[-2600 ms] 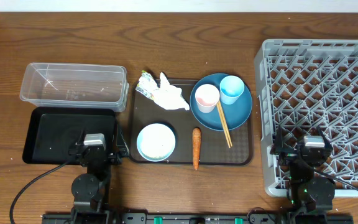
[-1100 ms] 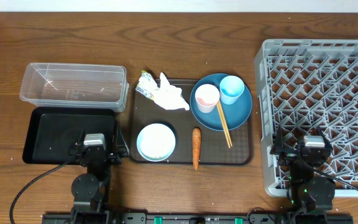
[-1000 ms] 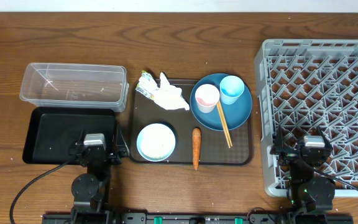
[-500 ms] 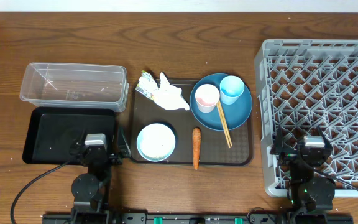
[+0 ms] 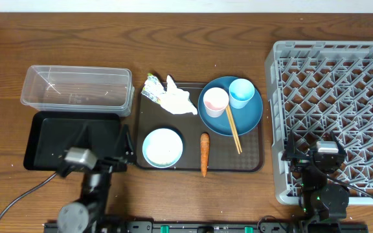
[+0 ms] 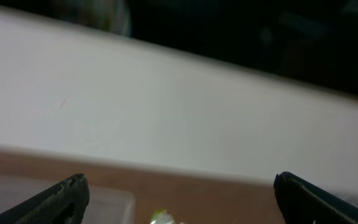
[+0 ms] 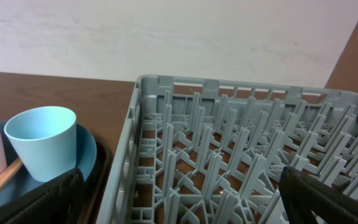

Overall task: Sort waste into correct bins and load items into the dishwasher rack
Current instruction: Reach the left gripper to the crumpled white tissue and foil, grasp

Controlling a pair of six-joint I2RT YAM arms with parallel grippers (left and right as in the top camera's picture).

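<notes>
Looking from overhead, the left gripper (image 5: 86,162) hangs over the black tray (image 5: 44,139). The crumpled paper (image 5: 173,98) lies ahead and to its right on the brown tray (image 5: 254,162). The carrot (image 5: 204,154) points front-to-back, nearer this arm than the right gripper (image 5: 324,155), which is over the rack (image 5: 342,77). The blurred left wrist view adds only wall and jaws set wide. The right wrist view also shows wide jaws, and a blue cup (image 7: 42,140) on the plate (image 7: 89,152)

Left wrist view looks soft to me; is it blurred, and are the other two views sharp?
Left wrist view: the whole frame is heavily smeared, with a dark strip along the top. Overhead view: sharp and evenly lit, only the left arm is smeared. Right wrist view: crisp on the blue cup and the rack.
</notes>
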